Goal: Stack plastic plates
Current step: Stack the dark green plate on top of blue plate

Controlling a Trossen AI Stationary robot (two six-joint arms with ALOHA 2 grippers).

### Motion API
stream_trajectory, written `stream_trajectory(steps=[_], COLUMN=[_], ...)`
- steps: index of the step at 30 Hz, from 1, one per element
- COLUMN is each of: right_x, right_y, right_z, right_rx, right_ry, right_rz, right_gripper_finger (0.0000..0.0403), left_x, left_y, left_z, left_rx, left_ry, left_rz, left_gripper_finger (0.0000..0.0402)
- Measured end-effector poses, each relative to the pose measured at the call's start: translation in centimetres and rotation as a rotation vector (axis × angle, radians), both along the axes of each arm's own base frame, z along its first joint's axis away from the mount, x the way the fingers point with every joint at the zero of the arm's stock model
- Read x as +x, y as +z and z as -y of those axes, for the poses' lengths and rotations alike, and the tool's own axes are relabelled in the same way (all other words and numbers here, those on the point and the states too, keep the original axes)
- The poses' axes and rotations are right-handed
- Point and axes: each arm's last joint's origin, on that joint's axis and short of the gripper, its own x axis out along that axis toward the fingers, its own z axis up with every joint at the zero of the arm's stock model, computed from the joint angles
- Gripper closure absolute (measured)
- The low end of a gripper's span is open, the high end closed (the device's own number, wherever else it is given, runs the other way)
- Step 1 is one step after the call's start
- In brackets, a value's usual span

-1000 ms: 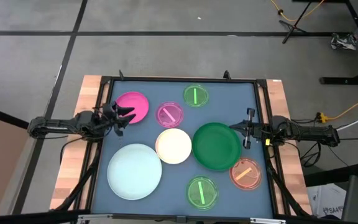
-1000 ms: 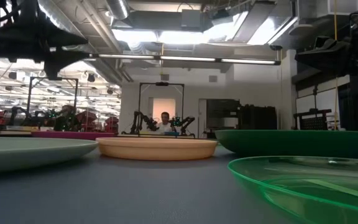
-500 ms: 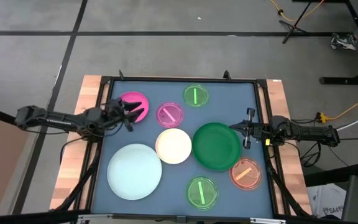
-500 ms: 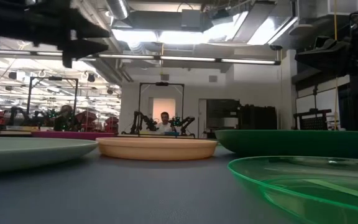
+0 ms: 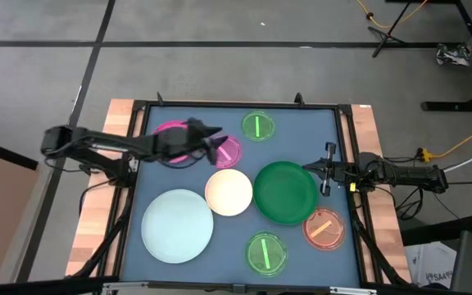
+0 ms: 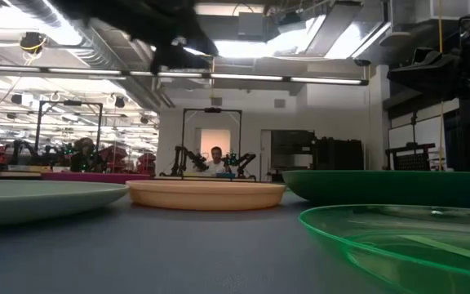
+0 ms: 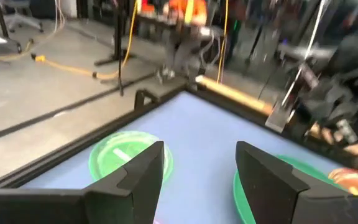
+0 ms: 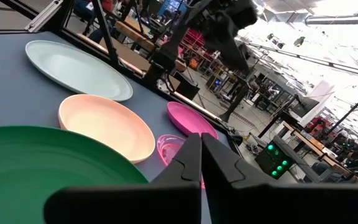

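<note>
Left gripper [image 5: 212,139] open, above small pink plate [image 5: 229,151] beside magenta plate [image 5: 169,135]. Right gripper [image 5: 315,170] closed, empty, at dark green plate [image 5: 285,192] edge.

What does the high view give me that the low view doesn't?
Only the high view shows the small pink plate, orange plate, far green translucent plate, the left pincer over the small pink plate, and the right pincer at the dark green plate's edge.

Only the low view shows the room behind, with a person.

Both show the cream plate, pale blue plate, magenta plate and near green translucent plate.
</note>
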Motion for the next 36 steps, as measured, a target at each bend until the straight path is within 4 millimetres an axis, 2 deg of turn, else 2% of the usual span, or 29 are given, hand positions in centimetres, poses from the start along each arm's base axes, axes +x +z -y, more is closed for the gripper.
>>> stream_trajectory(steps=[5, 10, 17, 22, 27, 36], right_x=[0.0, 0.0, 0.0, 0.0, 0.0, 0.0], right_y=[0.0, 0.0, 0.0, 0.0, 0.0, 0.0], right_z=[0.0, 0.0, 0.0, 0.0, 0.0, 0.0], right_rx=[0.0, 0.0, 0.0, 0.0, 0.0, 0.0], right_ry=[0.0, 0.001, 0.001, 0.0, 0.0, 0.0], right_rz=[0.0, 0.0, 0.0, -0.001, -0.001, 0.0], right_gripper_finger=[0.0402, 0.0402, 0.0402, 0.0402, 0.0402, 0.0402], left_x=[4.6, 8.8, 12.7, 14.3, 14.9, 15.4], left_y=[0.0, -0.7, -3.7, -6.2, -8.6, -11.0], left_z=[-0.7, -1.0, -1.2, -1.2, -1.0, 0.5], left_rx=[-0.025, -0.047, -0.139, -0.208, -0.274, -0.31], left_ry=[-0.033, -0.091, -0.127, -0.141, -0.141, -0.166], left_rz=[-0.112, -0.139, -0.173, -0.207, -0.242, -0.291], left_gripper_finger=[0.0208, 0.0208, 0.0208, 0.0208, 0.0208, 0.0208])
